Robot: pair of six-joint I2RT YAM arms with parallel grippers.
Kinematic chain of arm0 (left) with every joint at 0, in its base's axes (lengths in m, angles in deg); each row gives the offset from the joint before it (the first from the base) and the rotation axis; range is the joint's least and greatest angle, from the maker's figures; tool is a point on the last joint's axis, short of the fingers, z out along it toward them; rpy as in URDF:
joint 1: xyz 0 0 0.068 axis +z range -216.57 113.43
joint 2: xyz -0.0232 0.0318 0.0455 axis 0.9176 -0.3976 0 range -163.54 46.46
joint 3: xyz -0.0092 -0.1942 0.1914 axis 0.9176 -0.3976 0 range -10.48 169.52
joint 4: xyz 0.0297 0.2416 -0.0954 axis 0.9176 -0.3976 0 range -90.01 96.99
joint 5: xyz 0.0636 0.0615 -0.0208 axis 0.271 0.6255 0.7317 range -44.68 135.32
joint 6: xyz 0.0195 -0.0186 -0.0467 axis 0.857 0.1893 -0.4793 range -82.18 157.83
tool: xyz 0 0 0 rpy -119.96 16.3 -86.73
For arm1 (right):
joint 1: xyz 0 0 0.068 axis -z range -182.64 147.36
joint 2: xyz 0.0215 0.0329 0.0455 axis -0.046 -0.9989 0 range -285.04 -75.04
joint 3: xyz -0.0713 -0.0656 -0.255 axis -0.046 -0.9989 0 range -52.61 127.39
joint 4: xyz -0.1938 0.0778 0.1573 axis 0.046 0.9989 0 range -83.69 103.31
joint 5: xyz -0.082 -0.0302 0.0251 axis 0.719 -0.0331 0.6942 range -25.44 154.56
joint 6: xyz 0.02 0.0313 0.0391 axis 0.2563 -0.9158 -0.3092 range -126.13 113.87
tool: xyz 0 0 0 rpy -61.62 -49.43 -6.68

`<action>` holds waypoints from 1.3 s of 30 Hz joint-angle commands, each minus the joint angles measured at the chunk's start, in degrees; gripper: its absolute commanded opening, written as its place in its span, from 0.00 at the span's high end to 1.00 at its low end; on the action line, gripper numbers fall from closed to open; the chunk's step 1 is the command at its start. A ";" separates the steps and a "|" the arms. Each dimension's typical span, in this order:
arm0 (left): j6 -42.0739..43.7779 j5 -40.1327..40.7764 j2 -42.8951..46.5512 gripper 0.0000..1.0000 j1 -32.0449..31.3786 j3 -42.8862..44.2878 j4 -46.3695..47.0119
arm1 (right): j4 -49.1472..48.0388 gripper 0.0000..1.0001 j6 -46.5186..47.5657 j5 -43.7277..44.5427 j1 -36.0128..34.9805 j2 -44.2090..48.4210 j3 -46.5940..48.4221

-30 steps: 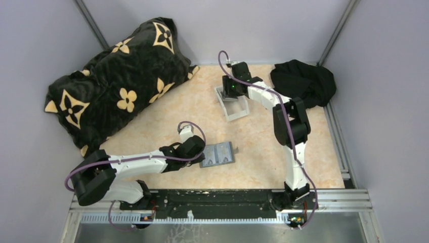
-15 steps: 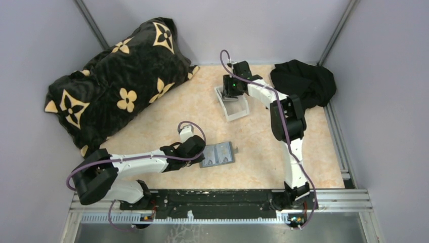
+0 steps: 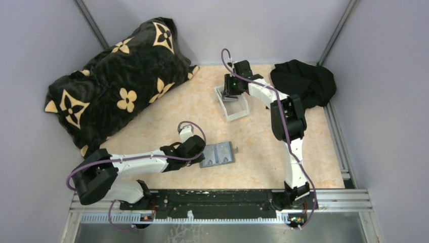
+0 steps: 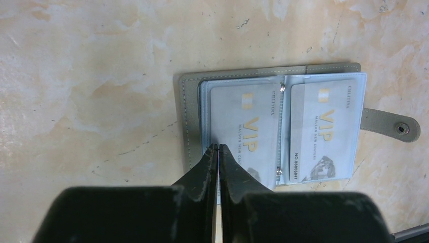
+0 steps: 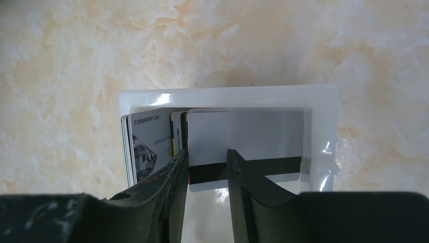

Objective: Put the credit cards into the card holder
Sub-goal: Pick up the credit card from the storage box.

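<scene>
The grey card holder [image 4: 192,121] lies open on the table, with a silvery VIP card in each panel [image 4: 248,126] [image 4: 324,126]. It also shows in the top view [image 3: 218,155]. My left gripper [image 4: 217,148] [image 3: 202,154] is shut, its tips resting on the left panel's near edge. Several credit cards [image 5: 146,147] stand on edge in a white tray [image 5: 227,96] [image 3: 235,114]. One card leans with its black-striped back [image 5: 253,136] facing me. My right gripper [image 5: 207,159] [image 3: 232,93] is open, its fingers in the tray in front of that card's left part.
A large black pillow with tan flowers [image 3: 111,86] fills the back left. A black cloth [image 3: 303,83] lies in the back right corner. Grey walls close the sides and back. The holder's snap strap [image 4: 392,126] sticks out to the right.
My right wrist has shifted slightly over the tray. The left arm and the card holder have not moved.
</scene>
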 commanded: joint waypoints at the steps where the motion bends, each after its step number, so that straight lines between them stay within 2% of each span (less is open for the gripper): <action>1: 0.11 -0.41 -0.47 0.92 0.48 0.46 0.36 | -1.53 0.67 -1.50 -2.20 0.05 1.42 1.28; 39: 1.15 -0.97 -0.28 0.93 0.92 0.69 0.85 | 0.14 0.70 0.18 2.81 1.36 6.69 0.88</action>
